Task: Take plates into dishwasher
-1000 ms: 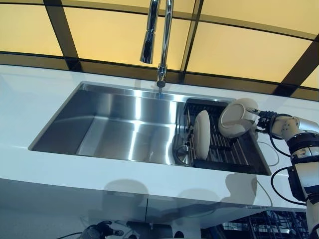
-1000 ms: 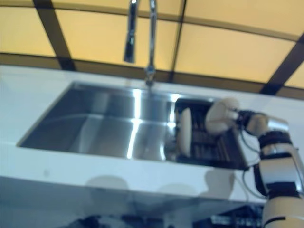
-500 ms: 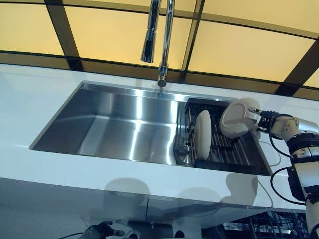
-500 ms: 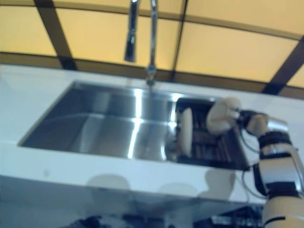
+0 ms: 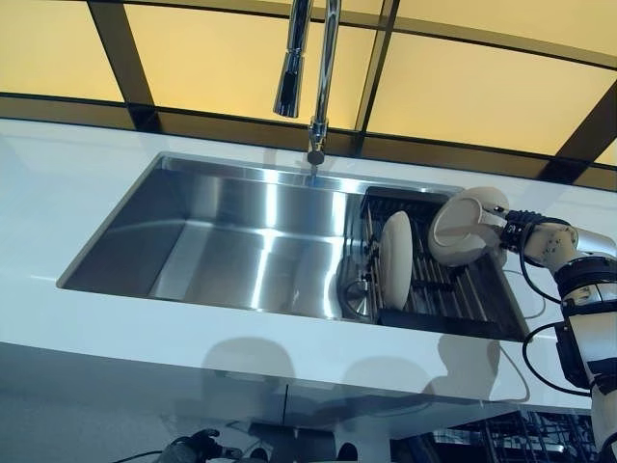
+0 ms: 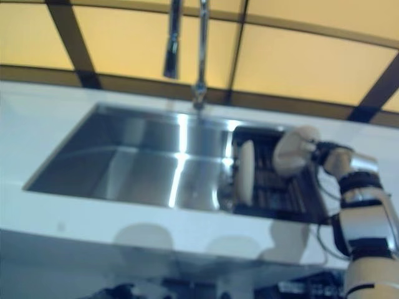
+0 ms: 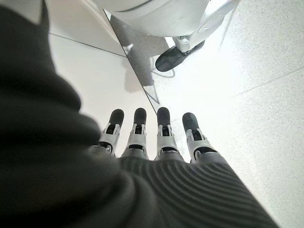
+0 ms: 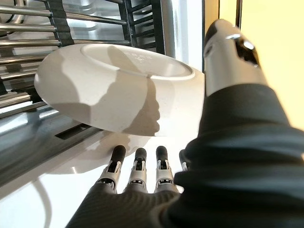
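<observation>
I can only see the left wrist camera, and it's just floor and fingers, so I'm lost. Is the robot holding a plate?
Observer: Not yet. The right hand is open around a white plate, with its thumb and fingers on either side.
Operator: Where is that?
Observer: Over the black rack, which sits in the right end of the steel sink.
Operator: Are there more plates?
Observer: Yes, a second plate stands on edge in the rack.
</observation>
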`<state>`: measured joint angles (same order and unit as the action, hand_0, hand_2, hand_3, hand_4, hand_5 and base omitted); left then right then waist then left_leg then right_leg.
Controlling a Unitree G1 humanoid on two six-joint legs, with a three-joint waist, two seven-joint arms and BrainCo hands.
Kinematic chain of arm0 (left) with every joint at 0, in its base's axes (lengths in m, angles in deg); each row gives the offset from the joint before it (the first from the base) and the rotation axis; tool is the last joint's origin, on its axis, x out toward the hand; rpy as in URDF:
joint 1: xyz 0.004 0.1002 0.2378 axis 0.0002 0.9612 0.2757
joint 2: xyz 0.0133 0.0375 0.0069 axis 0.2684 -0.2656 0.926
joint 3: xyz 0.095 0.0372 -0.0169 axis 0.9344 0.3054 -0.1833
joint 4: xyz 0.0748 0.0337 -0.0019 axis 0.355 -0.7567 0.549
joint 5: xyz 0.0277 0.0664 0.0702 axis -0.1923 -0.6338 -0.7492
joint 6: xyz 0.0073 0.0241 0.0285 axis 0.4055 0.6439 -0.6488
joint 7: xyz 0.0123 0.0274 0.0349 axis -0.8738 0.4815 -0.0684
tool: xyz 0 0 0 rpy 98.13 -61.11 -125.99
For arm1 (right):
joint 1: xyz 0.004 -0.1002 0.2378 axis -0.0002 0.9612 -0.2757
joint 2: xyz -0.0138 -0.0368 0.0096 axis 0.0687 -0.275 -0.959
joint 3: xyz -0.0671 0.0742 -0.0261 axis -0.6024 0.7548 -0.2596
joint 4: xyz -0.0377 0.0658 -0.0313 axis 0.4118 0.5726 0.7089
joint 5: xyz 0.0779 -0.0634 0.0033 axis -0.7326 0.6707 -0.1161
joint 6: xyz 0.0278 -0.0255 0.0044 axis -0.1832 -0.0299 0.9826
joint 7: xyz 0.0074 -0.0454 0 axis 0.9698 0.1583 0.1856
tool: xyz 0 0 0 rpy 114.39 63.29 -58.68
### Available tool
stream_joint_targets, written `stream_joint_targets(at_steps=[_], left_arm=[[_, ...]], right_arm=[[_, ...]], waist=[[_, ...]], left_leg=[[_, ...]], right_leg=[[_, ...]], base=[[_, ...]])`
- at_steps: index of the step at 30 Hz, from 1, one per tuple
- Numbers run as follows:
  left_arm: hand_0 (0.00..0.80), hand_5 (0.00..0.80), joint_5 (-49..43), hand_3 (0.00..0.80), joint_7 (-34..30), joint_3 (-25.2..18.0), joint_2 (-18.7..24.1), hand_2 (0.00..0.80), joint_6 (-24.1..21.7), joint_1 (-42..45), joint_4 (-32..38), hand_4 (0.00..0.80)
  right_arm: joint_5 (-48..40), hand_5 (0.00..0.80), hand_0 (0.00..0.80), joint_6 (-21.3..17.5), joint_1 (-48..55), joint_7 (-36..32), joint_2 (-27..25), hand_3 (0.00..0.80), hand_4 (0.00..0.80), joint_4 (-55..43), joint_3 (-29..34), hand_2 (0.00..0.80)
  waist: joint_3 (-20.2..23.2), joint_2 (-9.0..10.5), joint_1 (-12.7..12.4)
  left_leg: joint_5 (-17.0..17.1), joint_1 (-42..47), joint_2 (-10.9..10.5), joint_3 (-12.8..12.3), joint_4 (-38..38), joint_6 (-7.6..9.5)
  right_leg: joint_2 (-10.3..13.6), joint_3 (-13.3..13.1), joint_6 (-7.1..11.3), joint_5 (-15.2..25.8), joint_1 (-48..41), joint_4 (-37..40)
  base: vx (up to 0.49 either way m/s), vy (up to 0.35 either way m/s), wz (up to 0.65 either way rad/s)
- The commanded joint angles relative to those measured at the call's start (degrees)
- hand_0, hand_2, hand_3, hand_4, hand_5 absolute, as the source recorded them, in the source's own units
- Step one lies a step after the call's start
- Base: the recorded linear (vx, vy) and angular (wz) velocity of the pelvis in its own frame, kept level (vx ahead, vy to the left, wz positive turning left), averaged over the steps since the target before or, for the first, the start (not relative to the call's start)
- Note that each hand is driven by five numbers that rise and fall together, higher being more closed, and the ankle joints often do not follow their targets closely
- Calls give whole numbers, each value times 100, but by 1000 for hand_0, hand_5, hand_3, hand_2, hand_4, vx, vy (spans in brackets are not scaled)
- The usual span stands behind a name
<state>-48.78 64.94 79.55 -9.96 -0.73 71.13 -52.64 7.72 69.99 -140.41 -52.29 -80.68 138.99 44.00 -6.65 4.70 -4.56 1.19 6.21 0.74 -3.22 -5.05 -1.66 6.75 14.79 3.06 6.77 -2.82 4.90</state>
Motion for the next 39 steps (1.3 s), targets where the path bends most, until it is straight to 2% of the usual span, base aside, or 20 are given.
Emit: stream_joint_targets(at_steps=[1, 17, 21, 23, 24, 25, 39], left_arm=[[0, 0, -18, 0, 10, 447, -80, 0, -108, -272, -93, 0], [0, 0, -2, 0, 23, 469, -70, 0, -118, -274, -57, 0], [0, 0, 5, 0, 33, 482, -76, 0, -116, -263, -48, 0], [0, 0, 2, 0, 41, 472, -78, 0, -123, -249, -38, 0], [0, 0, -1, 0, 41, 470, -77, 0, -122, -245, -33, 0], [0, 0, 22, 0, 56, 494, -81, 0, -117, -243, -30, 0], [0, 0, 82, 0, 72, 473, -80, 0, -119, -282, -38, 0]], right_arm=[[-81, 0, 0, -394, -857, 34, -95, 0, 0, 188, -359, 0], [-6, 0, 0, -538, -907, 43, -50, 0, 0, 165, -409, 0], [69, 285, 285, -513, -902, 54, -78, 285, 285, 197, -425, 285], [138, 659, 659, -463, -909, 115, -86, 659, 659, 227, -429, 659], [145, 659, 659, -457, -908, 107, -94, 659, 659, 232, -430, 659], [161, 800, 800, -449, -910, 74, -113, 800, 800, 273, -440, 800], [189, 800, 800, -421, -969, 202, -111, 800, 800, 143, -519, 800]], waist=[[-128, -8, -307], [-192, -8, -348], [-192, -10, -349], [-187, -10, -352], [-187, -10, -352], [-186, -9, -347], [-201, 4, -315]], left_leg=[[-95, -117, 34, -454, 23, 15], [-84, -141, 44, -424, 40, 10], [-83, -138, 42, -421, 40, 9], [-83, -137, 46, -417, 36, 9], [-83, -135, 46, -416, 36, 9], [-82, -128, 44, -413, 33, 9], [-80, -128, 39, -422, 24, 20]], right_leg=[[35, -45, 314, -373, -221, -300], [29, -30, 295, -381, -219, -309], [35, -20, 293, -386, -223, -315], [38, -17, 293, -391, -219, -323], [38, -18, 293, -391, -221, -323], [38, -23, 292, -389, -227, -322], [45, -64, 302, -375, -210, -331]], base=[[0, 0, 0], [0, 0, 0], [0, 0, 0], [0, 0, 0], [0, 0, 0], [0, 0, 0], [0, 0, 0]])
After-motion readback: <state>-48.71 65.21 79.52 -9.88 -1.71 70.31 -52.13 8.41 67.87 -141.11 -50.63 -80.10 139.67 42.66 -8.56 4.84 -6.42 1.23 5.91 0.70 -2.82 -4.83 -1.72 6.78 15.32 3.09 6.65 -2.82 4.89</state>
